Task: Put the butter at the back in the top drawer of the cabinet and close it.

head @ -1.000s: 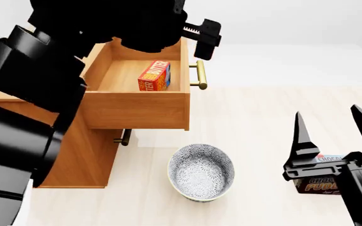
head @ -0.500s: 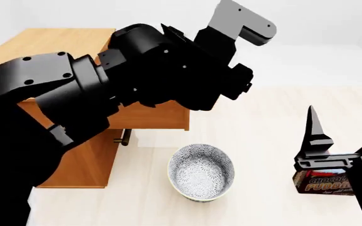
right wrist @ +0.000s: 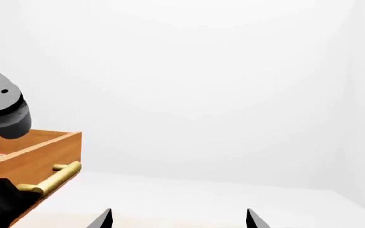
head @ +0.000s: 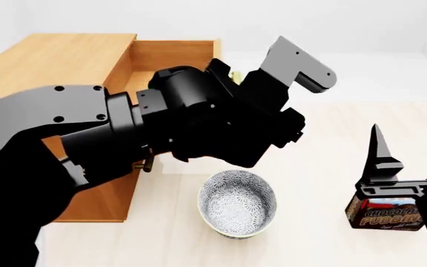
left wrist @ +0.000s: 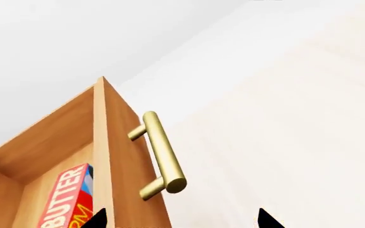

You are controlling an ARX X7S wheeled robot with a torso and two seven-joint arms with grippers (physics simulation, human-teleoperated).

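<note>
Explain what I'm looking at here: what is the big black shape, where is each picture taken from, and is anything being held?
These are simulator renders of a two-armed robot. The head view looks down from its head; the black bulk is its left arm crossing in front of the cabinet. The other two pictures come from cameras near each gripper. The left wrist view shows the open top drawer, its brass handle and the butter lying inside. On the floor are a patterned bowl and a pudding box. The right gripper is open and empty; the left gripper also looks open, holding nothing.
</note>
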